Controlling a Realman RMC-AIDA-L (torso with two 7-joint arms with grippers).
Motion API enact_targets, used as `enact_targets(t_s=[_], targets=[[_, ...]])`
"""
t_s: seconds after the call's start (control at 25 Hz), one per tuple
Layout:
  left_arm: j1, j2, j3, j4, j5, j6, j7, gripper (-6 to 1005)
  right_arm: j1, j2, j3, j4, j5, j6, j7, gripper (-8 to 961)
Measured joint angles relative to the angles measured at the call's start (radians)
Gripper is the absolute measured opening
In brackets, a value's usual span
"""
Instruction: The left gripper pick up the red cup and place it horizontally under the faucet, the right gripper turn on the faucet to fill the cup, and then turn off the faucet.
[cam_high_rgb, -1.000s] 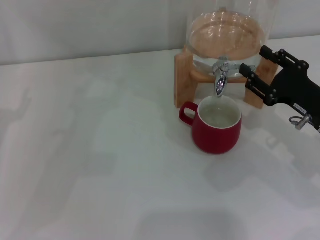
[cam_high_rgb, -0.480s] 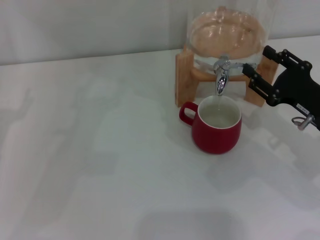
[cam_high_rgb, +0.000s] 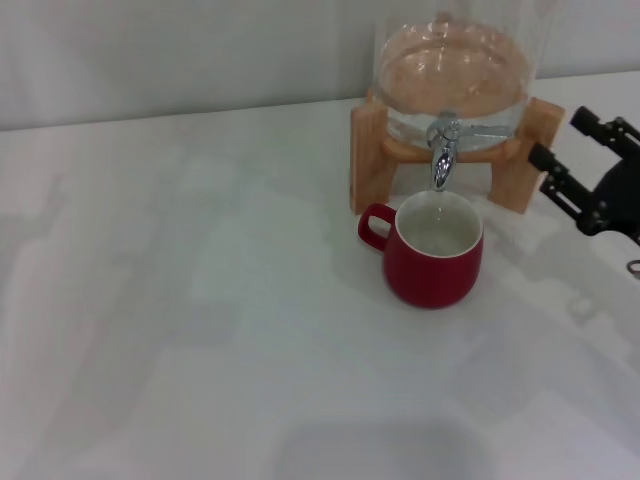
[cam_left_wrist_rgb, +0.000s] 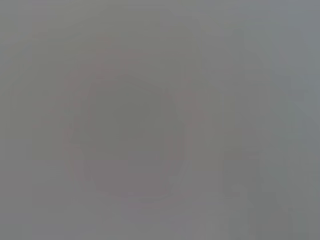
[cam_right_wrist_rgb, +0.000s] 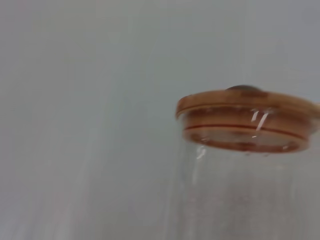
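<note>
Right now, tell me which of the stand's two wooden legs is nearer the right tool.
The robot's-right leg of the wooden stand: the right tool hovers just beside it, while the other leg stands across the faucet, behind the red cup's handle.

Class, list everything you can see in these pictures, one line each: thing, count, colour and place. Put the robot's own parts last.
red cup: one, dark red with white inside, upright on the table under the faucet, handle toward the robot's left.
faucet: one, chrome, at the dispenser's base, spout over the cup.
glass dispenser: one, clear, on the wooden stand behind the cup.
wooden lid: one, light wood, on top of the dispenser.
wooden stand: one, light wood, at the table's far side.
table: one, white.
right gripper: one, black, fingers apart, to the right of the stand, touching nothing.
left gripper: not in view.
</note>
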Motion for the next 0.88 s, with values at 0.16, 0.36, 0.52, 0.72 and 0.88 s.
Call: enact_targets(t_s=[0.16,0.36,0.52,0.72,0.88], targets=[[-0.002,0.0,-0.004,0.002,-0.002,0.0,0.001,863,-0.02,-0.001,0.033,0.002,0.0,0.016,-0.003,598],[-0.015,0.0,-0.006,0.015,-0.01,0.0,0.002,863,-0.033,-0.002,0.088,-0.003,0.0,0.033,-0.018,598],[-0.016,0.0,-0.007,0.023,-0.013,0.0,0.002,863,-0.045,-0.003,0.136,-0.003,0.001,0.043,-0.035,598],[-0.026,-0.001,-0.013,0.033,-0.022,-0.005,0.004,863,-0.051,-0.002,0.178,-0.012,0.004,0.046,-0.053,598],[-0.046,0.0,-0.032,0.056,-0.024,-0.013,0.006,863,-0.052,0.0,0.197,-0.028,0.046,0.049,-0.071,598]])
